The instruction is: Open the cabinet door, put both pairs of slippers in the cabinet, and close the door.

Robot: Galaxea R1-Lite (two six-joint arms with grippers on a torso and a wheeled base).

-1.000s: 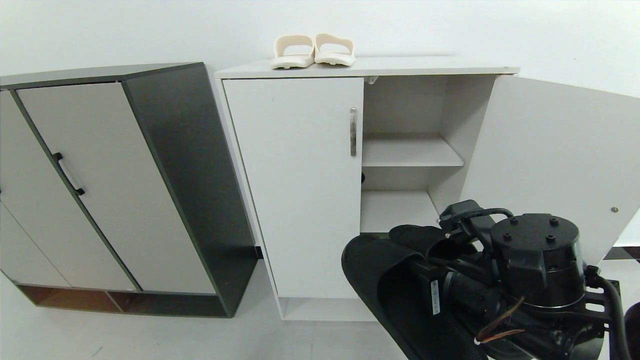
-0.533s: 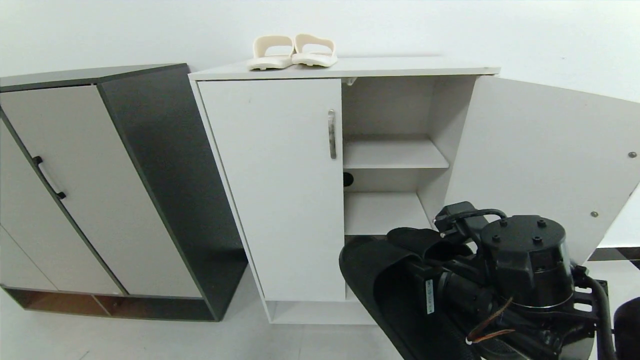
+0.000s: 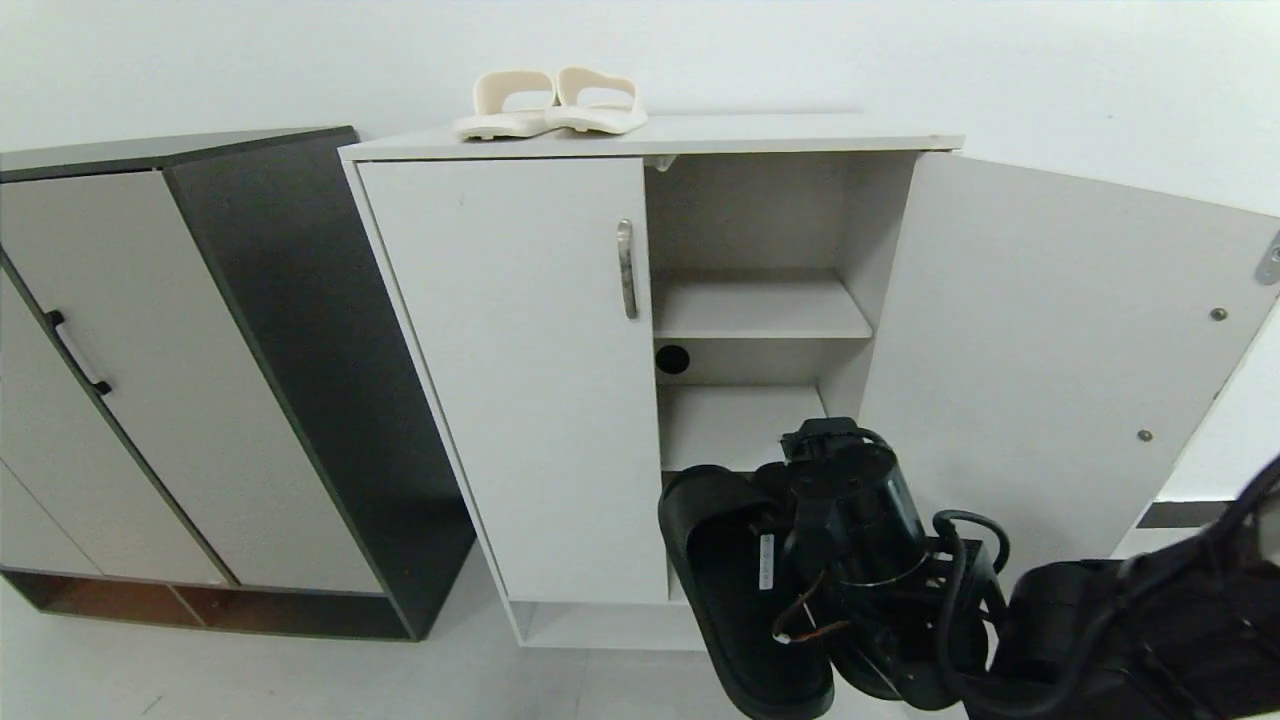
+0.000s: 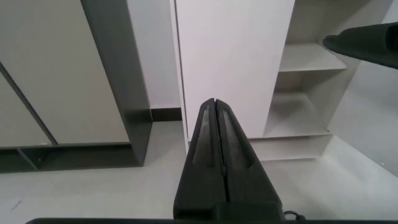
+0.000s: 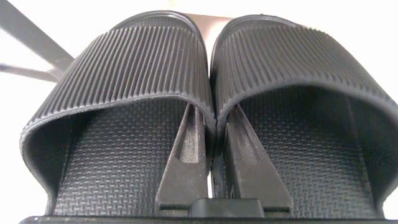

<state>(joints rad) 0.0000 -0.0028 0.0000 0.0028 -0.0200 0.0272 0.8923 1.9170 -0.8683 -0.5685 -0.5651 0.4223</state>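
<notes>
Fingers (image 5: 186, 168) of the right gripper (image 5: 212, 113) clamp the adjoining straps of the black slippers (image 3: 735, 560), held low before the white cabinet (image 3: 500, 350), near its lower shelf (image 3: 735, 425); left gripper (image 4: 214, 155) closed on nothing; first pair being stowed, so next move probably calls for raising it and pushing onto that shelf.

A plain white wall (image 3: 900, 50) runs behind, evenly lit. The pale grey tiled floor (image 3: 250, 680) meets it at a dark baseboard strip (image 3: 1180, 514). On the floor stands a dark grey cabinet with light grey doors (image 3: 300, 350), a slim black handle (image 3: 75, 352), and brown open compartments (image 3: 120, 598) along its base.
</notes>
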